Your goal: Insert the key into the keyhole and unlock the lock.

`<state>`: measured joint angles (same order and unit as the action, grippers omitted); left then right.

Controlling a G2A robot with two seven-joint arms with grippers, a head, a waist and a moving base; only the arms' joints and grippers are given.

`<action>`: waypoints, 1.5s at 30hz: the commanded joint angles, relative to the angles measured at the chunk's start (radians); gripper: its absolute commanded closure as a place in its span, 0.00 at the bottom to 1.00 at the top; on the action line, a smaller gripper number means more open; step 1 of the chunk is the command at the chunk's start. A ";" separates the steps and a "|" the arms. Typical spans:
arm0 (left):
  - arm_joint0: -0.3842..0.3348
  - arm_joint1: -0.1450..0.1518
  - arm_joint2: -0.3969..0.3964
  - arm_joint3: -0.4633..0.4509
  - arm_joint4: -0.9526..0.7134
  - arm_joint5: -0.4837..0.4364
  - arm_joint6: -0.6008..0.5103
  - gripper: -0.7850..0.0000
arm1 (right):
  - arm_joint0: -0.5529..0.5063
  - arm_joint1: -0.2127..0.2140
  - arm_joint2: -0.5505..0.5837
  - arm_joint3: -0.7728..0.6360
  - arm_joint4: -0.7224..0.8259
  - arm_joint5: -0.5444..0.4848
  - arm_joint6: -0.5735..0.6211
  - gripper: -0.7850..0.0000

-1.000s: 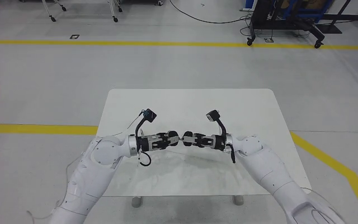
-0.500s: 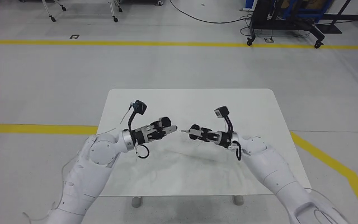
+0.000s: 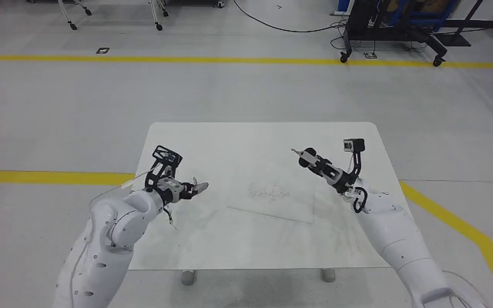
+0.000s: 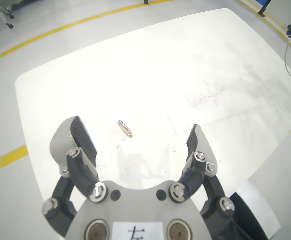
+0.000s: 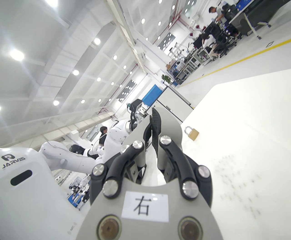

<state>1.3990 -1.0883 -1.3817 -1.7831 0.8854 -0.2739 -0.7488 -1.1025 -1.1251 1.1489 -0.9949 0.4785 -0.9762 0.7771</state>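
With nothing holding it, the lock [image 4: 125,128] may skid or spin when the key [image 3: 293,151], seemingly pinched in the pressed-together right gripper [image 3: 304,156] at the table's [image 3: 262,142] 2 o'clock, pushes in. It lies at 8 o'clock, just before the spread left gripper [image 3: 192,187]: small brass body, silver shackle.

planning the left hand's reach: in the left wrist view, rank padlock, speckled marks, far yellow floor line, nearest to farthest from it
1. padlock, on the table just ahead of the open left hand.
2. speckled marks, farther on, toward the table's middle.
3. far yellow floor line, on the floor beyond the table's far edge.
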 commanded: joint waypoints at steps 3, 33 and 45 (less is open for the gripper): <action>-0.055 -0.003 0.039 0.129 0.034 -0.018 0.012 0.00 | 0.001 0.000 -0.001 0.000 0.000 0.000 0.003 1.00; -0.231 -0.037 0.194 0.418 0.061 0.036 0.055 0.62 | 0.001 0.000 -0.001 0.000 0.000 0.000 0.003 1.00; -0.230 -0.035 0.199 0.413 0.068 0.007 0.035 1.00 | 0.001 0.000 -0.001 0.000 0.000 0.000 0.003 1.00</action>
<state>1.1690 -1.1234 -1.1828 -1.3705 0.9475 -0.2680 -0.7108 -1.1018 -1.1253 1.1478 -0.9944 0.4784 -0.9759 0.7804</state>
